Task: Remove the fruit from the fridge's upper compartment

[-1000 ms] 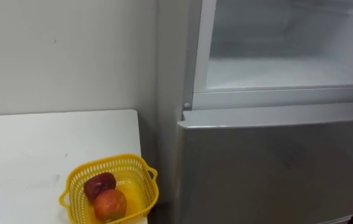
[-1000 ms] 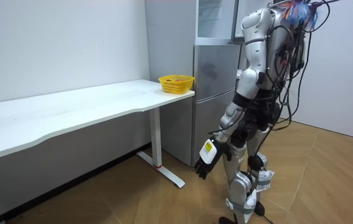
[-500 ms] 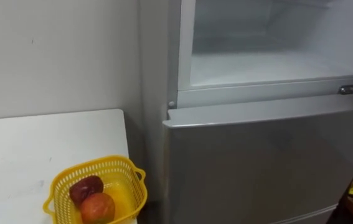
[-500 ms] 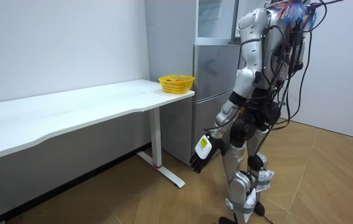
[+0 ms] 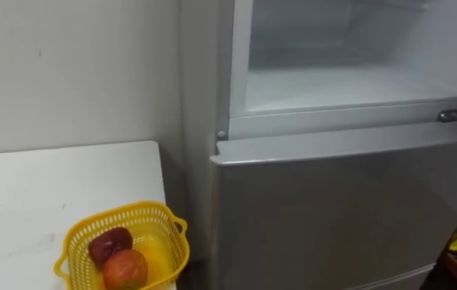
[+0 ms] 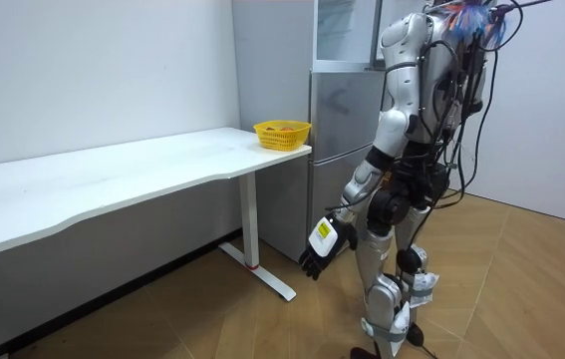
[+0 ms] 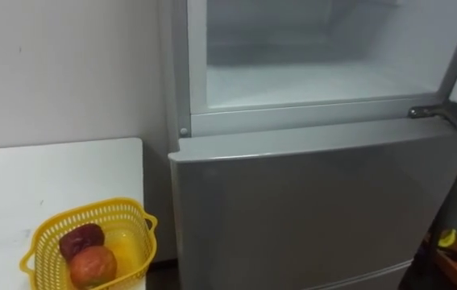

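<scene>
Fridge [image 5: 341,209]: upper compartment [image 5: 349,84] stood open, lower door shut. Counter [image 5: 51,181]: white, just beside the fridge on the robot's left. Basket [image 5: 119,215]: yellow, at the counter's near corner, holding a dark red fruit [image 5: 109,244] touching an orange-red fruit [image 5: 125,268]. Robot: stood facing the fridge. Left hand [image 6: 322,244]: hung low beside the leg, fingers relaxed, holding nothing.
</scene>
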Available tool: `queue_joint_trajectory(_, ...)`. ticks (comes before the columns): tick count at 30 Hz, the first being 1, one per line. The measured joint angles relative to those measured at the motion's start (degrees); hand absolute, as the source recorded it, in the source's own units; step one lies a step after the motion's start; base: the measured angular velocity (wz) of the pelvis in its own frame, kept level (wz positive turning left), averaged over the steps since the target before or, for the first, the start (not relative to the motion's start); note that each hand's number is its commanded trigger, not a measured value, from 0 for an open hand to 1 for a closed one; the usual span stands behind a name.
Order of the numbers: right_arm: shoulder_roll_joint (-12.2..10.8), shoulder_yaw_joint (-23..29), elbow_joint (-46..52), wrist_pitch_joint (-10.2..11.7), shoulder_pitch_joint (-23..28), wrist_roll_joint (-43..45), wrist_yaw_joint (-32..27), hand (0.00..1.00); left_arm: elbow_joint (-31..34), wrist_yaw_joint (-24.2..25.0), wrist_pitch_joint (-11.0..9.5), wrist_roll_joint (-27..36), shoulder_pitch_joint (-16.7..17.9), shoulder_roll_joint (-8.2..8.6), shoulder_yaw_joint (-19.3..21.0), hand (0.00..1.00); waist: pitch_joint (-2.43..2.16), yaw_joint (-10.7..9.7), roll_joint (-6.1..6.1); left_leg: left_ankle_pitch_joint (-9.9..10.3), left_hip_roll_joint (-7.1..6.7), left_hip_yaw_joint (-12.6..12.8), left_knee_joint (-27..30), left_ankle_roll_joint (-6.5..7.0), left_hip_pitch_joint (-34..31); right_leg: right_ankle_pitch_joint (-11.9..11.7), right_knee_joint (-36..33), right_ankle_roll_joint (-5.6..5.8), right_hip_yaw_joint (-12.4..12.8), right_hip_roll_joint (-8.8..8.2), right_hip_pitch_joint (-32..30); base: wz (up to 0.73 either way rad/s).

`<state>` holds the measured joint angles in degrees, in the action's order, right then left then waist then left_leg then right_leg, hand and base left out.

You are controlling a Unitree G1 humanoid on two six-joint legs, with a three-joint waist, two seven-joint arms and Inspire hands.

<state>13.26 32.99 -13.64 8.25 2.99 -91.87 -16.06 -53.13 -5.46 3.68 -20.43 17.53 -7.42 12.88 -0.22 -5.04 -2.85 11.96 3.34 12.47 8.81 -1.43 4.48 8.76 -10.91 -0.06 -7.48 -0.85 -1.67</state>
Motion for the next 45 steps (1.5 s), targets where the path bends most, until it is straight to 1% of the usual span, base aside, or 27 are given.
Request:
queue_joint_trajectory(2,0.0,0.0,2.0,0.6,-0.4,0.3,0.0,0.0,0.0,0.0,-0.6,0.1,-0.5,0.11,0.0,0.0,-0.11,-0.2,0.1,0.0,0.0,0.1,0.1,0.01,-0.8,0.0,-0.9,0.0,-0.1,-0.04,-0.9,0.0)
queue_joint_trajectory(3,0.1,0.0,3.0,0.6,-1.0,0.3,0.0,0.0,-0.1,0.0,-1.1,0.2,-0.4,0.15,0.0,0.0,-0.28,-0.5,0.36,0.0,0.01,0.2,0.1,0.02,-1.0,-0.1,-1.0,-0.08,-0.1,-0.04,-1.3,0.0)
queue_joint_trajectory(4,0.1,0.0,3.3,0.6,-1.3,0.3,0.0,0.0,-0.2,0.0,-1.3,0.3,-0.4,0.15,0.0,0.0,-0.25,-0.6,0.29,0.0,0.04,0.3,0.1,0.03,-1.1,-0.1,-1.1,-0.11,-0.1,-0.05,-1.2,-0.05)
queue_joint_trajectory(5,0.1,0.0,3.7,0.6,-2.0,0.3,0.1,0.0,-0.4,0.0,-1.3,0.6,-0.4,0.19,0.0,0.0,-0.33,-0.8,0.29,0.0,0.09,0.4,0.1,0.02,-1.0,-0.1,-1.4,-0.12,-0.1,-0.04,-1.2,-0.03)
queue_joint_trajectory(9,0.1,0.3,5.9,0.7,-2.9,0.3,0.1,0.0,-0.4,0.0,-1.6,0.7,-0.4,0.79,0.0,0.0,-0.2,-1.0,-0.02,0.0,0.12,1.3,0.2,0.03,-1.0,-0.1,-1.6,-0.13,0.2,-0.08,-1.4,-0.05)
queue_joint_trajectory(10,0.1,0.4,6.7,0.8,-2.9,0.3,0.1,0.0,-0.4,0.0,-1.6,0.7,-0.4,0.88,0.0,0.0,-0.06,-1.0,-0.29,0.0,0.12,1.5,0.4,0.03,-1.0,-0.1,-1.6,-0.12,0.3,-0.12,-1.4,0.0)
queue_joint_trajectory(11,0.1,0.4,7.4,1.0,-2.9,0.2,0.1,0.0,-0.4,0.0,-1.7,0.7,-0.4,0.9,0.2,0.0,-0.12,-1.0,-0.19,0.0,0.11,1.6,0.4,0.02,-0.9,0.0,-1.5,-0.1,0.3,-0.16,-1.6,0.0)
queue_joint_trajectory(13,0.1,0.9,8.8,1.2,-2.9,0.2,0.1,0.0,-0.4,-0.1,-1.8,0.7,-0.4,0.9,0.4,0.0,-0.04,-1.0,-0.32,0.0,0.11,1.6,0.4,0.02,-0.8,0.0,-1.6,-0.1,0.3,-0.16,-1.7,0.0)
queue_joint_trajectory(14,0.1,1.1,9.7,1.7,-2.9,0.2,0.1,0.0,-0.6,-0.2,-2.0,0.7,-0.4,0.89,0.4,0.0,-0.07,-1.0,-0.26,0.0,0.12,1.6,0.4,0.02,-0.8,0.0,-1.7,-0.13,0.3,-0.16,-1.7,0.0)
queue_joint_trajectory(16,0.1,1.7,10.9,2.0,-2.9,0.2,0.1,0.0,-1.3,-0.3,-2.6,0.7,-0.5,0.91,0.4,0.0,-0.07,-1.0,-0.23,0.0,0.13,1.4,0.4,0.02,-0.8,0.0,-1.8,-0.15,0.0,-0.2,-1.7,0.04)
queue_joint_trajectory(17,0.1,1.8,11.1,2.0,-2.9,0.2,0.1,0.0,-1.4,-0.2,-2.7,0.7,-0.5,0.99,0.4,0.0,0.03,-1.1,-0.37,0.0,0.13,1.3,0.4,0.02,-0.9,0.0,-1.8,-0.16,-0.1,-0.22,-1.8,0.0)
queue_joint_trajectory(18,0.1,1.9,11.6,2.0,-2.9,0.2,0.1,0.0,-1.5,-0.1,-2.7,0.7,-0.5,1.07,0.4,0.0,-0.12,-1.1,-0.11,0.0,0.13,1.3,0.3,0.02,-1.0,0.0,-2.0,-0.18,-0.1,-0.22,-2.0,0.0)
queue_joint_trajectory(22,0.1,1.9,12.6,2.0,-2.9,0.3,0.1,0.0,-2.0,-0.1,-2.8,0.6,-0.5,1.14,0.5,0.0,-0.26,-1.1,0.13,0.0,0.05,1.3,0.4,0.05,-1.6,0.1,-2.9,-0.23,0.1,-0.3,-2.5,-0.01)
queue_joint_trajectory(27,0.1,2.0,12.8,2.0,-2.9,0.3,0.1,0.0,-2.0,-0.1,-2.8,0.6,-0.5,1.19,0.5,0.0,-0.21,-1.2,0.03,0.0,-0.02,1.3,0.7,0.07,-1.7,0.1,-2.9,-0.2,0.0,-0.46,-2.5,0.0)
queue_joint_trajectory(30,0.1,2.0,12.8,2.0,-2.9,0.2,0.0,0.0,-2.7,-0.1,-3.1,0.7,-0.4,0.99,0.5,0.0,0.07,-1.6,-0.55,0.0,-0.11,1.3,0.8,0.08,-1.6,0.5,-3.0,-0.15,-0.5,-0.82,-2.6,0.07)
queue_joint_trajectory(32,0.1,2.0,12.8,2.0,-2.8,0.3,0.0,0.0,-2.8,0.0,-3.1,0.7,-0.3,0.98,0.5,0.0,0.11,-1.7,-0.7,0.0,-0.11,1.3,0.9,0.08,-1.5,0.5,-3.0,-0.13,-0.5,-0.83,-2.6,0.0)
queue_joint_trajectory(36,0.1,2.1,12.8,1.7,-2.8,0.9,0.0,0.0,-3.0,0.0,-3.2,0.6,0.3,0.95,0.8,0.0,0.07,-2.7,-0.75,0.0,-0.07,1.4,0.8,0.08,-1.5,0.5,-2.8,-0.14,-0.5,-0.77,-2.5,0.01)
queue_joint_trajectory(41,0.1,3.1,12.8,1.7,-2.7,3.9,-0.6,0.0,-2.6,-0.1,-3.2,0.6,0.2,0.96,0.8,0.0,0.06,-2.8,-0.73,0.0,-0.06,1.4,0.8,0.08,-1.6,0.5,-2.7,-0.14,-0.5,-0.71,-2.4,0.0)
queue_joint_trajectory(45,0.1,3.6,12.8,1.7,-2.7,4.6,-1.3,0.0,-2.5,-0.1,-3.2,0.7,-0.2,0.95,0.8,0.0,0.04,-2.8,-0.72,0.0,-0.05,1.4,0.8,0.08,-1.7,0.5,-2.6,-0.14,-0.4,-0.7,-2.4,0.0)
